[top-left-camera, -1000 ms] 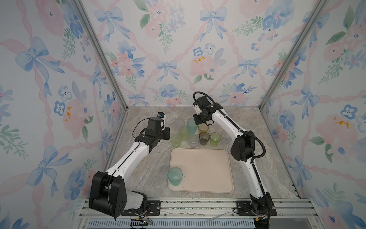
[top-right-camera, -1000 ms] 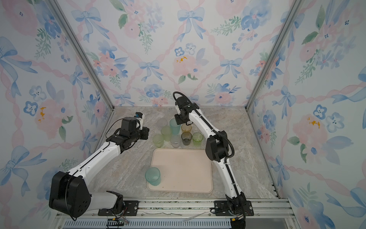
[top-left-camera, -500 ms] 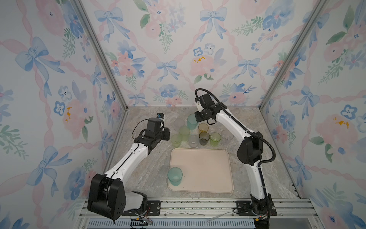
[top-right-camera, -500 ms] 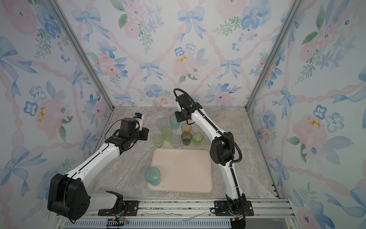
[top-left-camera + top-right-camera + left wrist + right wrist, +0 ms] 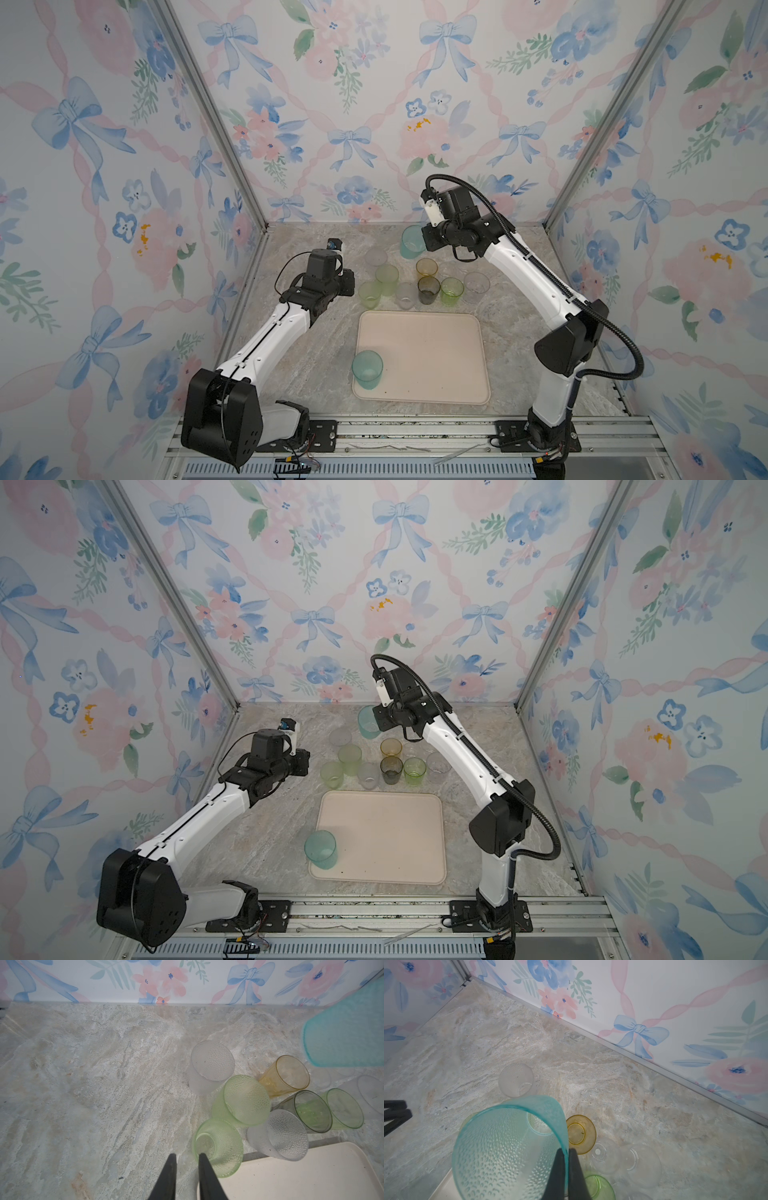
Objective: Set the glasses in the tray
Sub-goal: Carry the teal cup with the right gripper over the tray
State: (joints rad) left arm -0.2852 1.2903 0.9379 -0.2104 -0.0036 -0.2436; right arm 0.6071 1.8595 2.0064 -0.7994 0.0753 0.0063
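Observation:
My right gripper [image 5: 568, 1152] is shut on the rim of a frosted teal glass [image 5: 508, 1147], one finger inside and one outside. It holds the glass [image 5: 411, 241] tilted in the air over the back of the table. A second teal glass [image 5: 367, 368] stands upright in the near left corner of the beige-pink tray [image 5: 440, 361]. My left gripper [image 5: 187, 1156] is narrowly open, with bare table showing between its fingers. One fingertip overlaps the rim of a pale green glass [image 5: 218, 1147] at the left end of the cluster [image 5: 369, 293].
Behind the tray stand several more glasses: frosted clear [image 5: 376, 256], pale green [image 5: 387, 279], clear [image 5: 405, 294], smoky grey [image 5: 428, 289], bright green [image 5: 451, 291], amber [image 5: 426, 267] and clear [image 5: 476, 286]. The flowered back wall is close behind them.
The right arm has lifted the teal glass higher and a little to the right, away from the cluster. The left arm has barely moved.

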